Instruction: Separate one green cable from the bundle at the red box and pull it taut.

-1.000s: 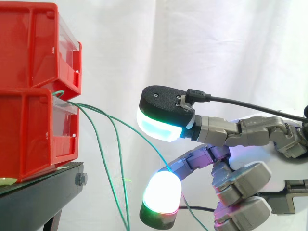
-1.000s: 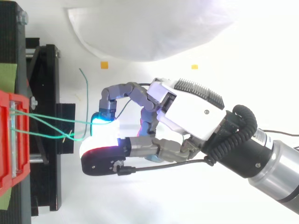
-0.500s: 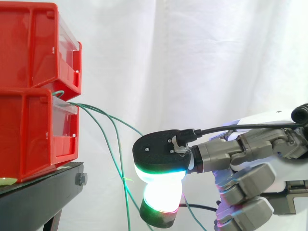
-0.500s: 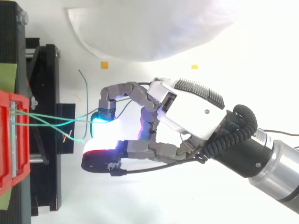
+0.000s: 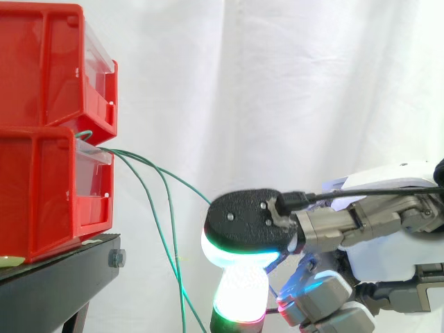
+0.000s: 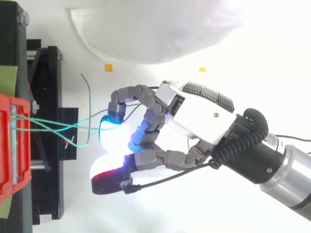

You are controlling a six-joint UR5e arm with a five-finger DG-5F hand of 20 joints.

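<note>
Here, your hand [image 6: 194, 114] holds 2 glowing fingers [image 5: 246, 222] beside a green cable [image 5: 173, 177] that runs out from the red box [image 5: 41, 187] and sags, not yet taut. Other strands of the bundle [image 6: 77, 127] cross close to the fingertips, so a pull may drag 2 along. The cable enters at the pad's edge and could slip free.

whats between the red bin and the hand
A green cable runs from the lower red bin to the hand; other green cables hang below, side view.
</note>
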